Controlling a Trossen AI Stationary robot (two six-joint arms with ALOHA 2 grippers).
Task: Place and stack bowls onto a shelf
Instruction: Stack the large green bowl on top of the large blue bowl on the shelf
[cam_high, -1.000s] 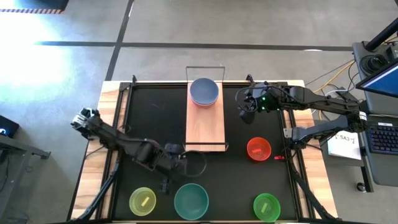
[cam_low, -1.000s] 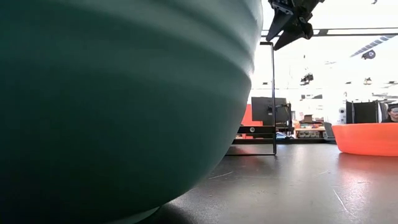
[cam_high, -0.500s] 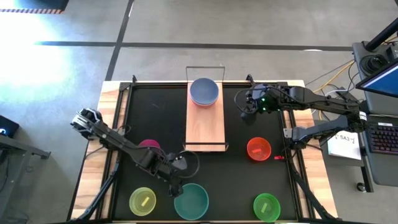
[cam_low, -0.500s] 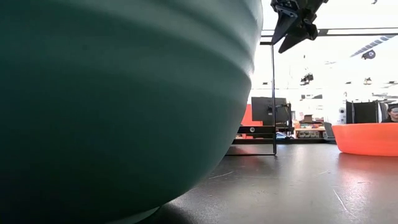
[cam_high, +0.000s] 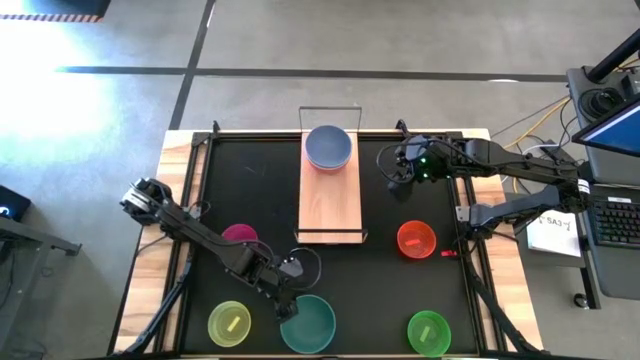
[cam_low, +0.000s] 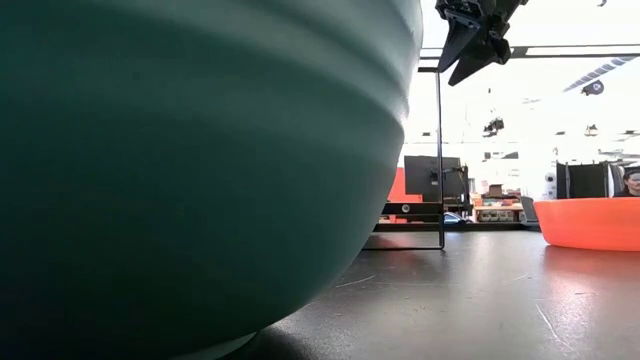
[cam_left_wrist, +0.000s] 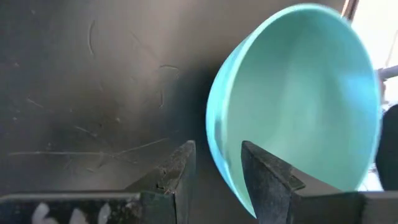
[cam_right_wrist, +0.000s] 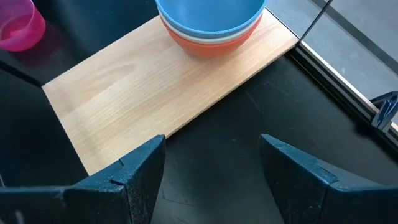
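Note:
The teal bowl (cam_high: 308, 323) rests on its base on the black mat near the table's near edge; it fills the left of the low view (cam_low: 200, 170). My left gripper (cam_high: 286, 297) is open at the bowl's left rim (cam_left_wrist: 212, 143), one finger outside and one over the inside, with gaps showing. The light-wood shelf (cam_high: 330, 205) carries a stack topped by a grey-blue bowl (cam_high: 328, 147), with white and orange bowls beneath (cam_right_wrist: 211, 34). My right gripper (cam_high: 395, 165) is open and empty, raised right of the shelf (cam_right_wrist: 211, 168).
A magenta bowl (cam_high: 238, 235) stands left of the shelf. A red-orange bowl (cam_high: 416, 240), a yellow-green bowl (cam_high: 229, 323) and a green bowl (cam_high: 428, 332) stand on the mat. The shelf's near half (cam_right_wrist: 143, 93) is bare wood. Its wire frame (cam_low: 440, 150) stands upright.
My left gripper has gone toward the table's near edge and down to the teal bowl's left rim, uncovering the magenta bowl. The teal bowl has not moved.

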